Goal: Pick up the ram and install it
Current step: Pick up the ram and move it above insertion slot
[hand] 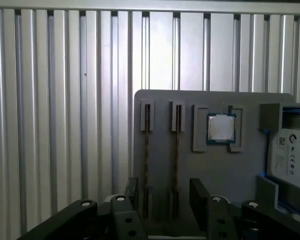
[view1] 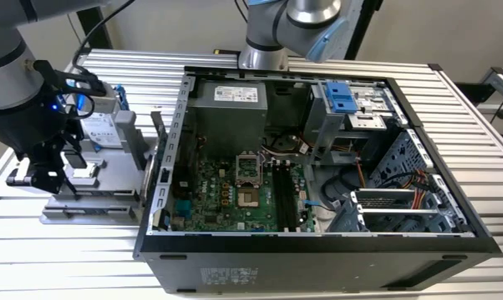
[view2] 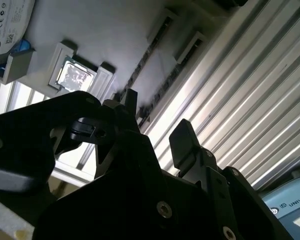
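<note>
Parted jaws over ram (hand: 146,150)

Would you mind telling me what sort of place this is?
Most likely a robotics lab or test cell for computer assembly: an open desktop computer case with its motherboard exposed lies on a slatted aluminium table, and a grey fixture beside it holds ram sticks and a processor chip.

The table (hand: 55,125) is ribbed bare metal with a bright satin sheen — the holder (hand: 215,175) on it looks like smooth, matt grey plastic. The processor chip (hand: 220,127) has a shiny silver metal lid; the ram (hand: 146,160) shows a dull dark edge. The gripper (hand: 164,185) is matt black, the computer case (view1: 318,262) black-painted sheet metal.
</note>
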You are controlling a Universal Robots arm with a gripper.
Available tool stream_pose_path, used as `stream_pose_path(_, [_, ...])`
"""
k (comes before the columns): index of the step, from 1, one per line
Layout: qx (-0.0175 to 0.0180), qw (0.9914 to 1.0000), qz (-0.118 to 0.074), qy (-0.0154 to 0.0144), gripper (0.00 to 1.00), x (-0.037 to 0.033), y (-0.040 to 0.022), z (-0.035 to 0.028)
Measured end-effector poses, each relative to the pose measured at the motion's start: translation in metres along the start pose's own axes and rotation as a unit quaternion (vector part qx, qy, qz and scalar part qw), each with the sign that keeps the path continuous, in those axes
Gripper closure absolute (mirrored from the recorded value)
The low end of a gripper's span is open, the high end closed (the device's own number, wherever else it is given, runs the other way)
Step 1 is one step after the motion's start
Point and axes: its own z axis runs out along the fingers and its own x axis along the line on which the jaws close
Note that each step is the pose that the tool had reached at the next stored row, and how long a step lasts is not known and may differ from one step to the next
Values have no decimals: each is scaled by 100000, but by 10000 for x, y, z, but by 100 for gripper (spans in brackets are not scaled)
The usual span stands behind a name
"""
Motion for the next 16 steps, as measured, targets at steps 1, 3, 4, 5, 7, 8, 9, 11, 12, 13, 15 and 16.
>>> stream_pose_path(1, [7,100000,2,-6,0,0,0,10])
stream_pose_path(3, [6,100000,3,-4,0,1,-1,32])
stream_pose_path(4, [3,100000,5,-3,0,1,-1,43])
stream_pose_path(5, [5,100000,4,-3,0,2,-1,57])
stream_pose_path(7, [6,100000,5,-4,0,3,-1,83])
stream_pose_path(8, [7,100000,12,-6,0,4,-1,95])
stream_pose_path(9, [7,100000,14,-7,0,6,-1,107])
stream_pose_path(11, [10,100000,5,-9,0,12,-2,132])
stream_pose_path(12, [0,100000,4,0,0,16,-2,141])
stream_pose_path(13, [-3,100000,5,2,0,21,-2,153])
stream_pose_path(15, [5,100000,-1,-2,0,33,-4,175])
stream_pose_path(16, [6,100000,3,-6,0,38,-4,185])
